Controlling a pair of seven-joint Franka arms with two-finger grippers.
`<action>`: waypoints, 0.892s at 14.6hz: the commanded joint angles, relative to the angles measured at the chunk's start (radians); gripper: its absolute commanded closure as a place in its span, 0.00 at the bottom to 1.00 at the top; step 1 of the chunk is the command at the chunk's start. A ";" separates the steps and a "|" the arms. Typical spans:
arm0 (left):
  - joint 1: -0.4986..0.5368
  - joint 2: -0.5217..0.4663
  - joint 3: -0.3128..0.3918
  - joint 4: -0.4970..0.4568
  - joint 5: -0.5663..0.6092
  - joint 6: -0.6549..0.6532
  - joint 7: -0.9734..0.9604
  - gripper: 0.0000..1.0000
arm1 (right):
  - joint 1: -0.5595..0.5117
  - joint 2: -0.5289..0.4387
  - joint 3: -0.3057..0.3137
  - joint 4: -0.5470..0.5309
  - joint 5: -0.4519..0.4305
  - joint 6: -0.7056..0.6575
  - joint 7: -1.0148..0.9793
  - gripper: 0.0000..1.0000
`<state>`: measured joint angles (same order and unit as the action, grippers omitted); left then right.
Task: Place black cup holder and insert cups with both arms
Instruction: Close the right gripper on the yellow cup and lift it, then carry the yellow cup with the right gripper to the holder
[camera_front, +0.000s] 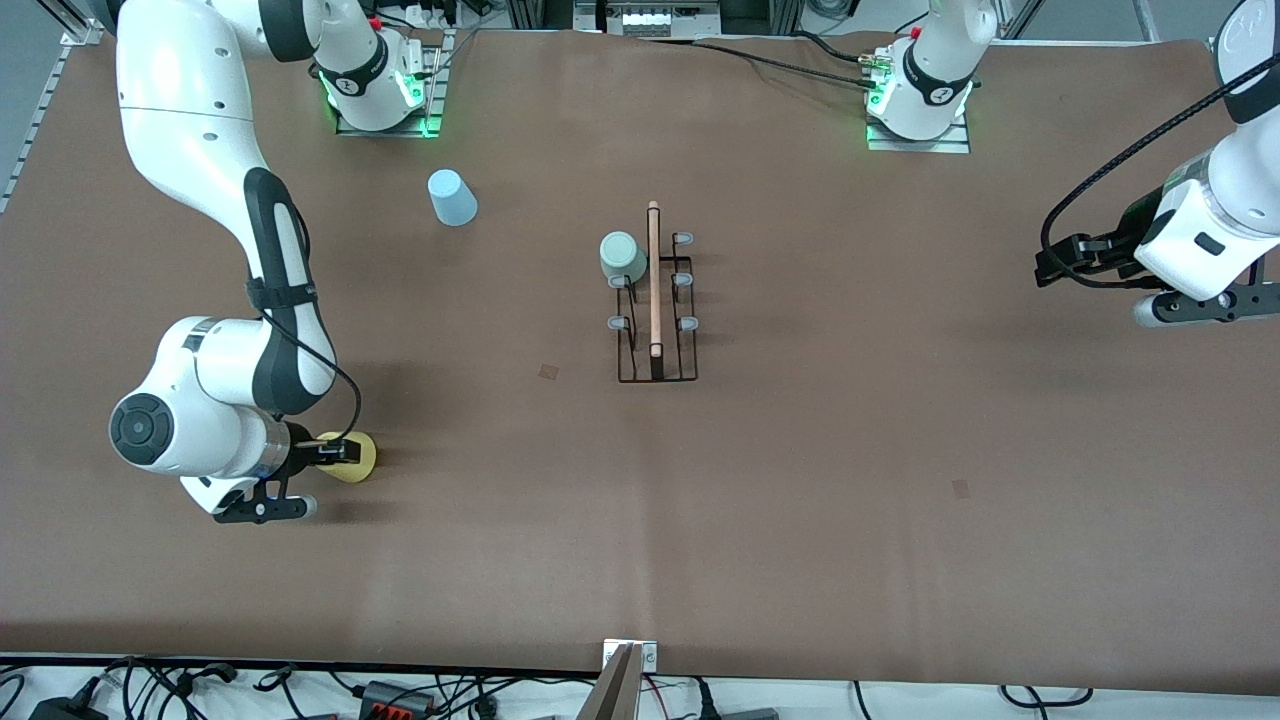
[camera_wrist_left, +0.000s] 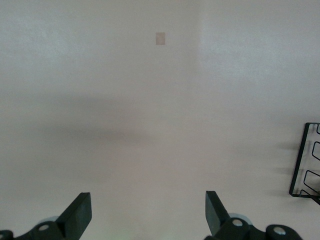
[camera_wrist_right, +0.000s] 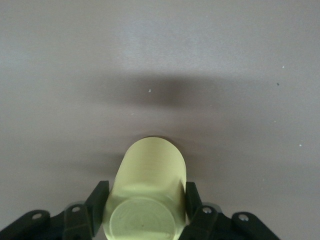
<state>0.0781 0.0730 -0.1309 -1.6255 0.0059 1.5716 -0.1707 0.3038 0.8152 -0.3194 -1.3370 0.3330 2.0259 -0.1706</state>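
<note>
Right tool (camera_wrist_right: 145, 205) hides much of the gripped yellow cup (camera_wrist_right: 147, 185).

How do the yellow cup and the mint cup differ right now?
The yellow cup sits in the right gripper, jaws shut on it; the mint cup is on a rack prong, nothing holding it. The yellow one is nearer the front camera, at the right arm's end; the mint one is mid-table. Both are small plain tapered tumblers.
</note>
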 joint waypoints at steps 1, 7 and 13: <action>0.009 -0.021 -0.009 -0.011 0.009 -0.012 0.014 0.00 | 0.017 -0.034 0.008 0.056 -0.009 -0.110 -0.009 0.73; 0.009 -0.021 -0.009 -0.011 0.009 -0.012 0.014 0.00 | 0.153 -0.082 0.009 0.220 0.000 -0.257 0.045 0.73; 0.009 -0.022 -0.009 -0.011 0.009 -0.012 0.014 0.00 | 0.412 -0.107 0.000 0.223 -0.006 -0.254 0.253 0.73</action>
<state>0.0781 0.0729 -0.1311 -1.6255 0.0059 1.5693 -0.1707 0.6555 0.7179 -0.3058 -1.1181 0.3337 1.7796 0.0149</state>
